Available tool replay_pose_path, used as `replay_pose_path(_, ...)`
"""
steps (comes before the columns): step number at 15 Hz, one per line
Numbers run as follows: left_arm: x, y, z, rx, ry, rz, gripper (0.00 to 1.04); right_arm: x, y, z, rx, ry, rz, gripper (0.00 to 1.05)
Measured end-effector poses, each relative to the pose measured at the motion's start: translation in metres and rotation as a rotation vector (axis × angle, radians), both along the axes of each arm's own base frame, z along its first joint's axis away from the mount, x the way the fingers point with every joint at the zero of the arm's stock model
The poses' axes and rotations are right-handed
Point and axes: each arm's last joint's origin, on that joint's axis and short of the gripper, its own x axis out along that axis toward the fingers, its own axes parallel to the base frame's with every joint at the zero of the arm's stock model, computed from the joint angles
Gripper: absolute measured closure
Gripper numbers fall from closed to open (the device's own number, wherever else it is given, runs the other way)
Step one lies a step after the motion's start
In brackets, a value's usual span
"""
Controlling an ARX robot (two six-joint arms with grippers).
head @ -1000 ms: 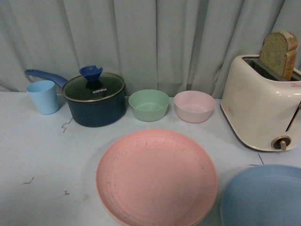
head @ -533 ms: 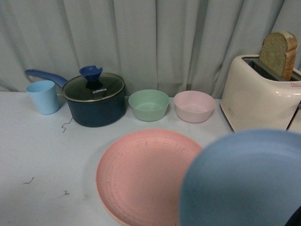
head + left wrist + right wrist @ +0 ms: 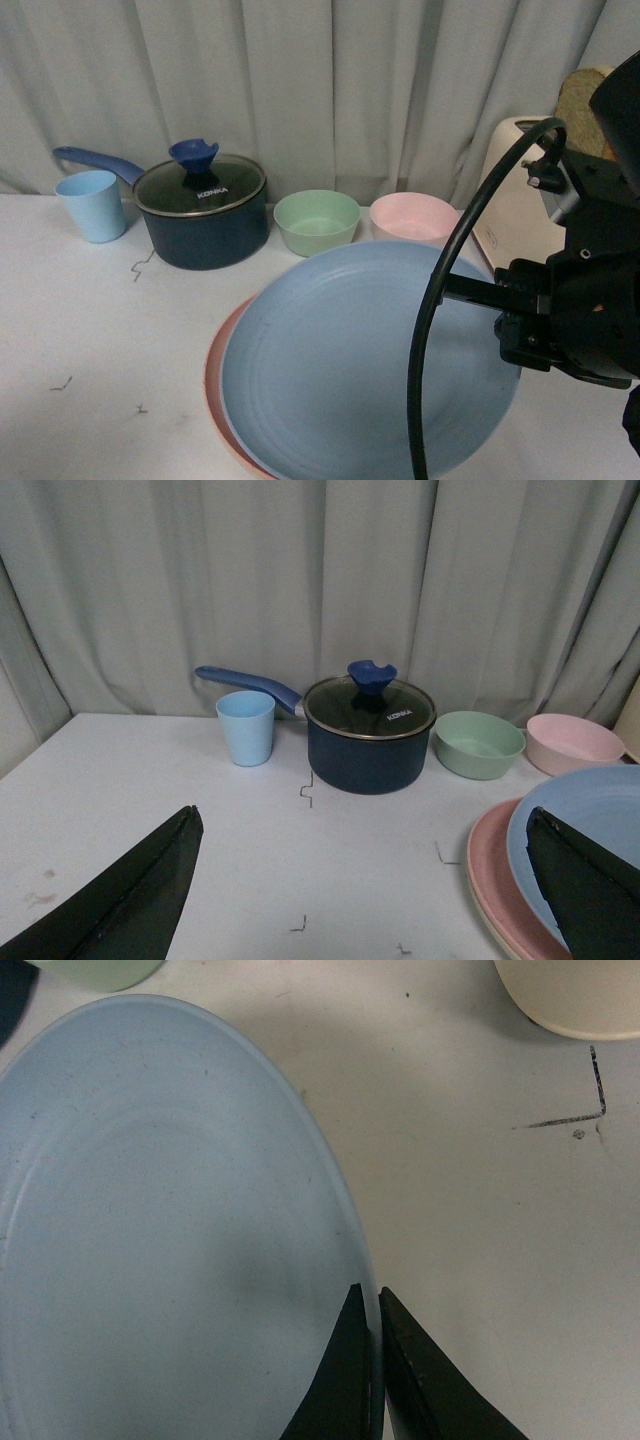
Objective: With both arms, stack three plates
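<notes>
My right gripper (image 3: 503,305) is shut on the right rim of the light blue plate (image 3: 370,360) and holds it, slightly tilted, over the pink plate (image 3: 214,380). Only a crescent of the pink plate shows at the left. In the right wrist view the two fingers of the right gripper (image 3: 370,1295) pinch the light blue plate (image 3: 160,1240) at its edge. My left gripper (image 3: 362,820) is open above bare table, left of the stack. There the light blue plate (image 3: 585,800) overlaps the pink plate (image 3: 487,865), and a cream plate rim (image 3: 492,938) peeks out beneath.
Along the curtain stand a light blue cup (image 3: 92,205), a dark blue lidded saucepan (image 3: 203,215), a green bowl (image 3: 316,222) and a pink bowl (image 3: 410,218). A cream toaster (image 3: 515,200) holding bread stands at the right, partly behind my right arm.
The light blue plate rose from the table at the right and travelled left over the pink plate. My right arm came into the front view with it.
</notes>
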Motion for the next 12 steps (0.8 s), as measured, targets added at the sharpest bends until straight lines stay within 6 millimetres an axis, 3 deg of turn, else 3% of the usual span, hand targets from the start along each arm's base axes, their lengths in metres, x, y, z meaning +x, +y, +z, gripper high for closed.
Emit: replay_pose_path(12, 0.0000, 0.0000, 0.0000, 0.000, 0.000, 0.000, 0.07, 0.0069, 0.0078, -0.0034, 0.024, 0.001, -0.016, 1.02)
